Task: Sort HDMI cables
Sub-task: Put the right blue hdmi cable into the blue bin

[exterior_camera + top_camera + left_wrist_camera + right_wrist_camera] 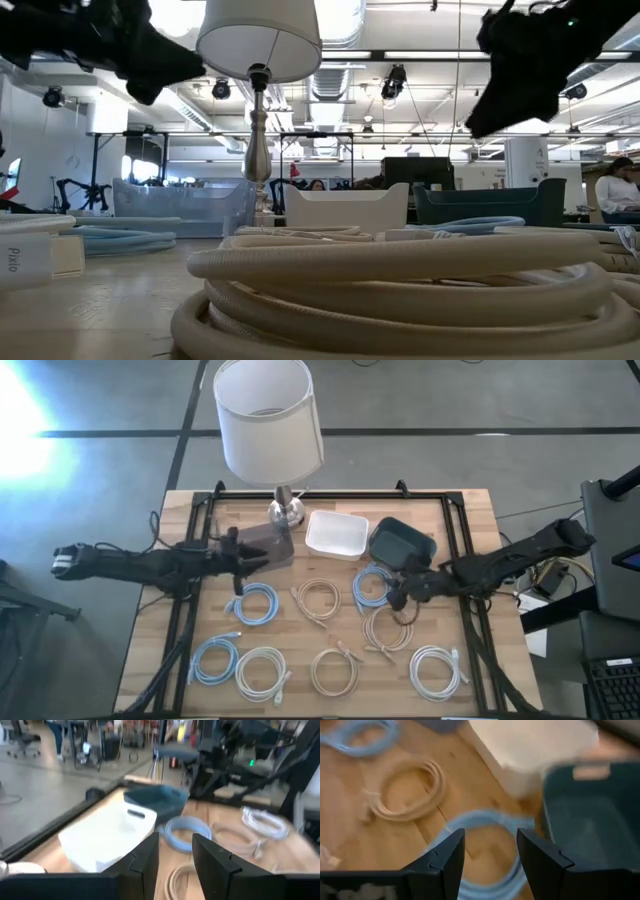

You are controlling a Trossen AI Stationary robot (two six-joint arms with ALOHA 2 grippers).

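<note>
Cables lay coiled across my wooden table (470, 520), eight in all, and none of them was in my grasp. My right pincer (397, 598) hung above the table with its fingers (445, 857) spread, empty, over the edge of a light blue coil (371, 587) that sat just in front of the dark teal bin (401, 542); through my right wrist camera that same blue coil (485, 850) showed between and beyond my two fingers, with the teal bin (590, 820) beside it. My left pincer (262, 557) was held above the table near the grey bin (268, 545), its fingers (145, 860) also parted with nothing between them. The white bin (336, 533) stood between the grey one and the teal one, and the lamp (268, 420) rose behind them with its base (285, 510) just beside the grey bin. A second light blue coil (255, 603) lay below my left pincer, and a third (215, 659) sat toward the front left corner. One beige coil (318, 598) rested between the two rear blue ones, another (388, 628) lay just in front of my right pincer, and the third (334, 670) sat in the front row. Two white coils were in that front row too, one (262, 671) beside the front blue coil and one (437, 667) at the right.
</note>
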